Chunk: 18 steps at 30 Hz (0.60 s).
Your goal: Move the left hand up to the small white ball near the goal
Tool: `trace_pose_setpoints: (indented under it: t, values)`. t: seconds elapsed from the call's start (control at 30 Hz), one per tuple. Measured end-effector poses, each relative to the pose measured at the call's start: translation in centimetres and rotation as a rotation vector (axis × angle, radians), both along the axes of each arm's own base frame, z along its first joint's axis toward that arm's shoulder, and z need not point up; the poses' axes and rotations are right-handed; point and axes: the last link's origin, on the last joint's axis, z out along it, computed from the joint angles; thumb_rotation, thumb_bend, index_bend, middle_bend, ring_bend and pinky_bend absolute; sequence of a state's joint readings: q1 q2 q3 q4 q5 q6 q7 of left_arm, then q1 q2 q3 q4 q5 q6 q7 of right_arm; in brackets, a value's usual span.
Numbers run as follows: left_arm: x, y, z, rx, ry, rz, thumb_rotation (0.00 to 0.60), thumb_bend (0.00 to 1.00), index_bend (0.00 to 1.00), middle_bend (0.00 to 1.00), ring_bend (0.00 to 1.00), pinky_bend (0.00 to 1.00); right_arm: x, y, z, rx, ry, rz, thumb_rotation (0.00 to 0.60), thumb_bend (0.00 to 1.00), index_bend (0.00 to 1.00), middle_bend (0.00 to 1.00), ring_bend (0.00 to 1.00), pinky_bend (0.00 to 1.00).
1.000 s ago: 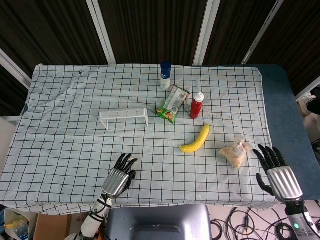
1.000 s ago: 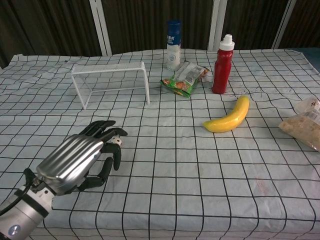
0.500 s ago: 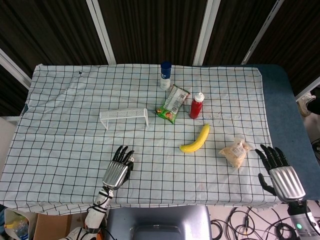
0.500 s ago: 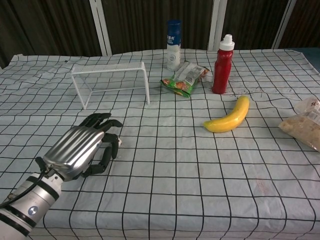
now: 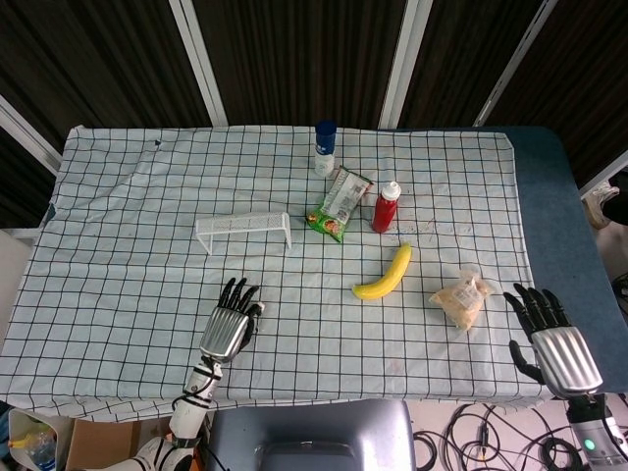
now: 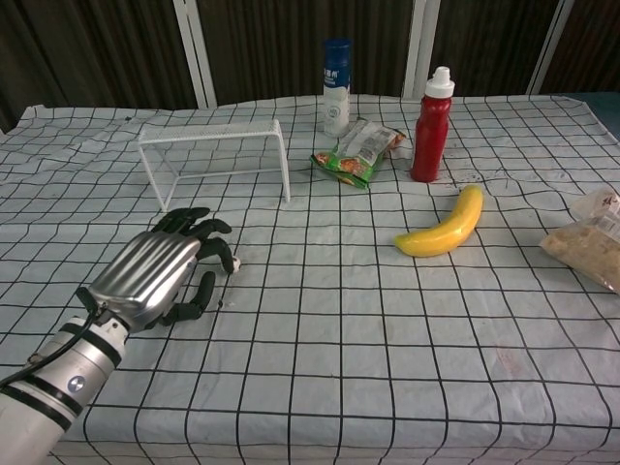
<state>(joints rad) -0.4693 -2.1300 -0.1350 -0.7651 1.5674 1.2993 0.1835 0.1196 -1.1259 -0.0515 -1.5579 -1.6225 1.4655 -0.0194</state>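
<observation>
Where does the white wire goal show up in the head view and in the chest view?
Head view: white goal, left of centre, beyond the left hand.
Chest view: goal, upper left, just past the left hand's fingertips.
Shared landmark: the red bottle, to the goal's right in both.

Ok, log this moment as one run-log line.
left hand: fingers spread, over small white ball, ball peeking out at fingertips | white goal: just beyond hand | right hand: open, idle at table edge | grasp: cannot tell
</observation>
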Motion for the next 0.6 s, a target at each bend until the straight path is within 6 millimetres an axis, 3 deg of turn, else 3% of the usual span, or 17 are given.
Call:
trace_pose_setpoints:
  t: [0.13,0.27,0.47,0.6]
  values:
    - [0.5,2.2,1.4,0.114,0.059,0.015,0.6,0.48,0.0,0.0,0.0,0.0,0.1,0.3,0.3,0.014,-0.014,0.001,0.6,0.46,0.0,0.0,0.0,0.0]
    - [1.7,4.0,4.3,0.259,0.04,0.024,0.6,0.47,0.0,0.0,0.0,0.0,-0.1,0.4,0.7,0.011,-0.021,-0.007,0.6,0.46,0.0,0.0,0.0,0.0]
    - [4.4,3.6,9.0,0.322,-0.158,-0.02,0.6,0.47,0.0,0.0,0.0,0.0,0.0,0.6,0.7,0.024,-0.015,-0.018,0.6,0.46,0.0,0.0,0.0,0.0]
    - [4.7,1.9,12.7,0.288,-0.213,-0.05,0.6,0.47,0.0,0.0,0.0,0.0,0.1,0.9,0.5,0.027,-0.001,-0.009,0.6,0.46,0.0,0.0,0.0,0.0]
